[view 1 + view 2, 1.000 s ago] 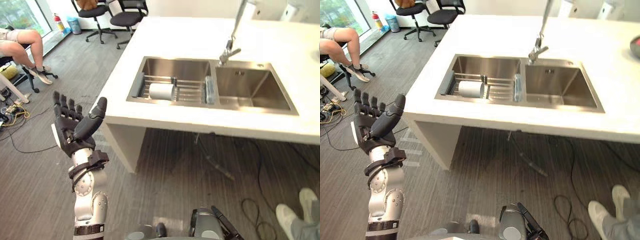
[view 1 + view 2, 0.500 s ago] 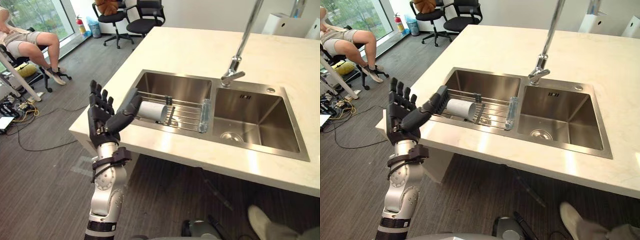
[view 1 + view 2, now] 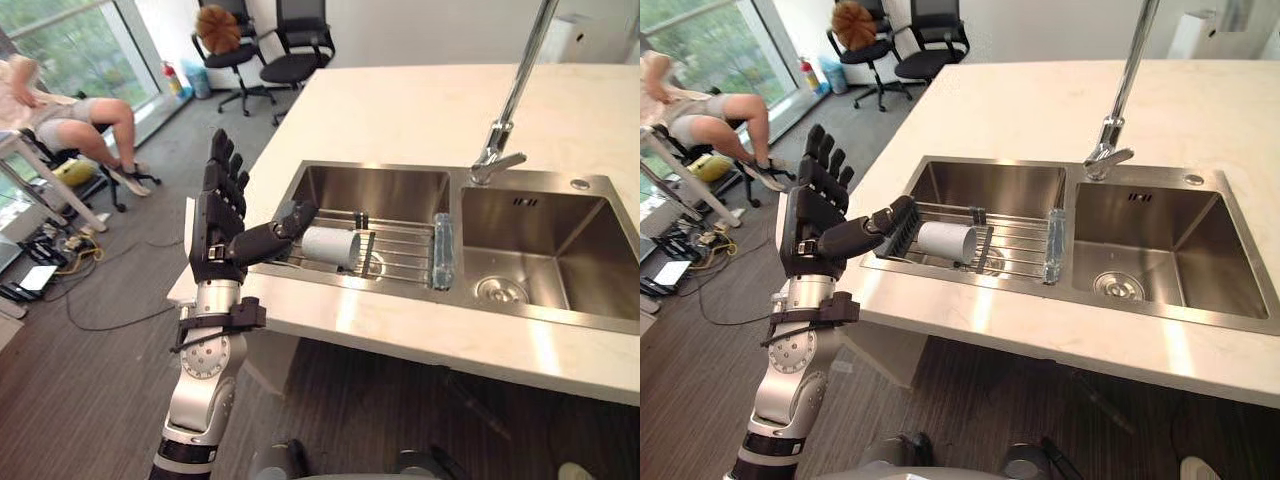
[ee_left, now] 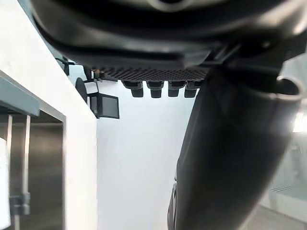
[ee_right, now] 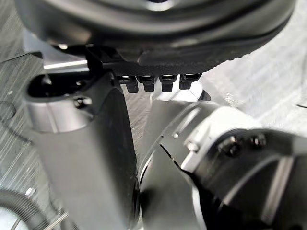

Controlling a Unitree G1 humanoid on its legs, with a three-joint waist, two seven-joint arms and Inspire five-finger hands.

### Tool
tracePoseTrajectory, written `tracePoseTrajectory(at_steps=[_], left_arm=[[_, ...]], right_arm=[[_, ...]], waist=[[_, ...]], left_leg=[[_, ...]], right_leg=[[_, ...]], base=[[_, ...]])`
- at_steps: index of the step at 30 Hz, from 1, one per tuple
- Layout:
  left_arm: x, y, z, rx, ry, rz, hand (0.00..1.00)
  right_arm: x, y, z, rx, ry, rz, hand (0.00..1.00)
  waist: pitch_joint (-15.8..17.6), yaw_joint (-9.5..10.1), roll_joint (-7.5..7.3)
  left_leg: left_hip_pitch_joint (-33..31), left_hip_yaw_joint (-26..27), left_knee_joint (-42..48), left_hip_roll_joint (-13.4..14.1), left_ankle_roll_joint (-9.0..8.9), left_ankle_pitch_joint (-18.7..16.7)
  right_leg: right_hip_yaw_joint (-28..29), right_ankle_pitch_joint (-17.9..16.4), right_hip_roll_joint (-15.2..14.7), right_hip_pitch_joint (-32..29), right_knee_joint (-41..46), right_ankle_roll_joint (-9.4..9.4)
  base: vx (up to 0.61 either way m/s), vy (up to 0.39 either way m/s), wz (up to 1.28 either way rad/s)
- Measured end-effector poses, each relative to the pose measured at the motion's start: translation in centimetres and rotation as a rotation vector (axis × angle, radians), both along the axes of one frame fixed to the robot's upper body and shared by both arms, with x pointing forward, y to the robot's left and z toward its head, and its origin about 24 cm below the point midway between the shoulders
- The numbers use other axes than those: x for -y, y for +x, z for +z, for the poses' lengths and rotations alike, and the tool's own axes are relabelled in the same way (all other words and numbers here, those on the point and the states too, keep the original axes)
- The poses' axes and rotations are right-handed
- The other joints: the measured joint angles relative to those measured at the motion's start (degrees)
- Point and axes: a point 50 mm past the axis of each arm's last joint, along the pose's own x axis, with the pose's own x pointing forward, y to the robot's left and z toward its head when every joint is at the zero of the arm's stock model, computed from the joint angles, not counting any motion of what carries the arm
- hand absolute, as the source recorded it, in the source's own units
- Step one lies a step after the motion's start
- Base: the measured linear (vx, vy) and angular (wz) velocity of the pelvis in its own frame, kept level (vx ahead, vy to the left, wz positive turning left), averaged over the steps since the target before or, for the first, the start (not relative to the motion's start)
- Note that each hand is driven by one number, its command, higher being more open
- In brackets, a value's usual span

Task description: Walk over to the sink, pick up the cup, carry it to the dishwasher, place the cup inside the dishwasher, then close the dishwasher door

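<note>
1 cup [image 3: 330,245] lying on sink rack [image 3: 400,250] (left basin [image 3: 380,190]), left hand [image 3: 220,225] spread wide at counter edge [image 3: 330,312]

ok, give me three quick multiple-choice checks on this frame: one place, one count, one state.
1. Where is the cup?
A. on the worktop by the tap
B. in the right basin
C. on its side on the wire rack in the left basin

2. How many basins has the sink?
A. one
B. two
C. three

3. What state is the left hand in?
A. open, holding nothing
B. shut on the cup
C. shut on the tap

Answers:
1 C: the cup lies on its side across the rack's wires, left of the divider.
2 B: one divider splits the steel into two basins.
3 A: its fingers are straight, held up by the counter edge, with nothing in them.
</note>
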Motion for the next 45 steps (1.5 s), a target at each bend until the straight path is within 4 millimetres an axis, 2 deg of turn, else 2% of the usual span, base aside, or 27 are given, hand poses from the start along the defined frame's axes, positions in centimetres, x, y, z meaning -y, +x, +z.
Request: tracePoseTrajectory(at_steps=[3,5,11,15,20,21,29,33,36,38,40,45], left_arm=[[0.2,0.3,-0.6,-0.043,0.034,-0.029,1.0],[0.9,0.9,-1.6,-0.098,0.086,-0.088,1.0],[2.9,0.9,-3.9,-0.207,0.204,-0.283,1.0],[2.4,1.1,-3.8,-0.206,0.274,-0.277,1.0],[1.8,2.9,-2.1,-0.106,0.578,-0.16,1.0],[1.6,3.4,-1.0,-0.05,0.642,-0.106,1.0],[1.6,4.7,3.6,0.187,0.767,0.049,1.0],[2.2,4.3,4.2,0.261,0.906,0.043,1.0],[3.2,4.3,3.6,0.249,1.056,-0.084,1.0],[4.2,4.1,1.6,0.147,1.195,-0.256,1.0],[4.6,4.1,-0.4,0.052,1.276,-0.339,1.0],[3.1,5.0,-0.7,0.01,1.346,-0.29,1.0]], right_arm=[[0.3,0.1,0.0,-0.001,-0.013,0.001,1.0],[0.4,0.0,0.0,-0.006,-0.014,-0.018,1.0],[0.3,-0.4,-0.1,-0.028,-0.003,-0.044,1.0],[0.2,-0.4,-0.1,-0.033,0.005,-0.047,1.0],[0.4,-0.3,0.0,-0.035,0.015,-0.021,1.0],[0.4,-0.3,0.1,-0.036,0.017,-0.024,1.0],[0.1,-0.3,0.0,-0.024,0.049,-0.063,1.0],[0.2,-0.4,0.1,-0.035,0.077,-0.106,1.0],[0.3,-0.3,0.1,-0.045,0.087,-0.116,1.0],[0.5,0.0,0.2,-0.052,0.094,-0.105,1.0],[0.5,0.3,0.3,-0.055,0.095,-0.095,1.0],[0.4,0.3,0.3,-0.089,0.088,-0.042,1.0]], waist=[[-0.9,-0.61,1.47],[-1.1,-0.81,1.78],[-1.1,-1.4,1.99],[-1.2,-2.42,2.09],[-1.2,-2.64,1.99],[-1.2,-2.67,1.97],[-1.2,-3.23,1.91],[-1.4,-3.23,1.67],[-1.5,-3.59,1.65],[-1.7,-3.99,1.67],[-1.8,-4.37,1.71],[-2.5,-4.89,1.34]], left_leg=[[2.8,-0.5,-7.6,0.0,-0.64,0.4],[3.6,-0.7,-9.3,-0.1,-0.64,0.4],[3.8,-1.2,-9.8,0.2,-1.4,-0.4],[3.9,-1.2,-9.8,0.9,-1.55,-0.8],[3.9,-0.9,-9.8,1.3,-1.96,-1.0],[3.9,-0.6,-9.8,1.3,-1.84,-1.0],[4.6,-0.5,-9.7,1.3,-1.72,-1.3],[5.1,0.0,-9.7,1.3,-2.16,-2.1],[5.1,0.0,-9.7,1.3,-2.17,-2.1],[5.1,0.0,-9.8,1.3,-2.2,-2.1],[5.1,0.2,-9.8,1.3,-2.2,-2.1],[5.5,0.1,-9.8,1.2,-1.98,-2.0]], right_leg=[[-0.6,1.4,1.0,0.3,-2.4,0.92],[-1.0,3.3,1.2,1.7,-5.2,1.64],[-2.0,5.8,2.1,4.1,-10.6,1.41],[-2.3,7.0,3.0,5.1,-13.3,0.18],[-2.2,8.9,3.3,5.2,-14.4,1.44],[-1.9,9.0,3.4,5.1,-14.6,1.56],[-1.4,9.0,3.3,5.4,-14.8,1.65],[-0.7,8.9,3.3,5.4,-15.0,1.45],[-0.7,9.0,3.3,5.3,-15.0,1.38],[-0.7,9.2,3.3,5.2,-15.1,1.62],[-0.4,9.3,3.4,5.0,-15.2,1.77],[-0.7,10.2,3.4,6.1,-16.4,1.86]], base=[[0.09,0.14,0.05],[0.02,0.078,0.01],[-0.05,0.038,-0.01],[-0.01,-0.002,-0.12],[0.05,-0.017,-0.07],[0.05,-0.012,-0.11],[0.02,-0.002,-0.06],[-0.08,0.02,-0.11],[-0.03,0.004,-0.02],[0.01,-0.002,-0.02],[0.02,-0.005,-0.07],[0.01,-0.002,-0.01]])
